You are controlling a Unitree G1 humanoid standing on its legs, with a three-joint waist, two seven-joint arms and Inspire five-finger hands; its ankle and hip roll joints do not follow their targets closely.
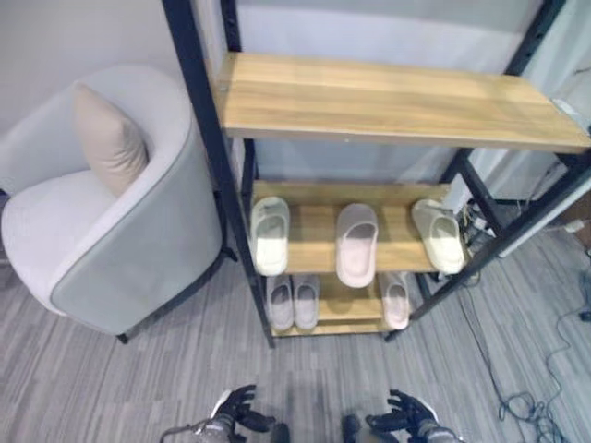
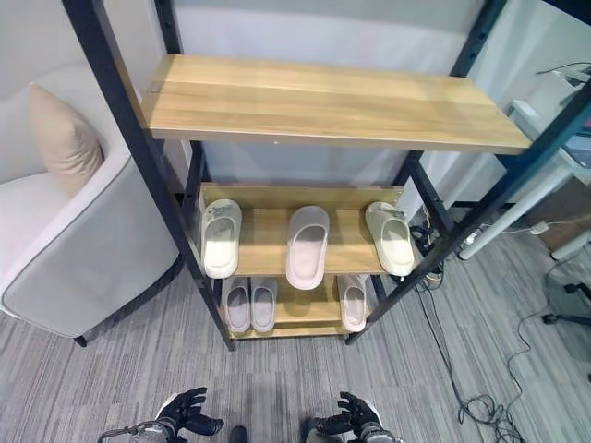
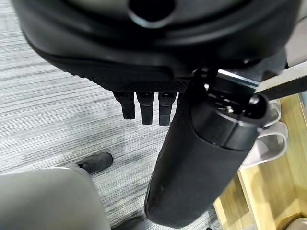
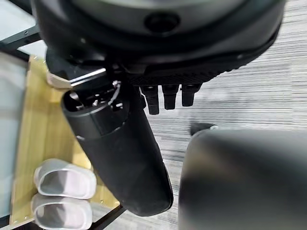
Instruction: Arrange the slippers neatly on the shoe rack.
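The shoe rack has a black frame and wooden shelves. On its middle shelf lie a cream slipper at the left, a pink slipper in the middle and a second cream slipper at the right, angled outward. The bottom shelf holds a pale pair side by side at the left and a single pink slipper at the right. My left hand and right hand hang low over the floor in front of the rack, fingers relaxed and holding nothing. The right wrist view shows the pale pair.
A bare wooden top shelf overhangs the lower ones. A light grey armchair with a beige cushion stands close against the rack's left side. Cables lie on the grey floor at the right, near a white desk leg.
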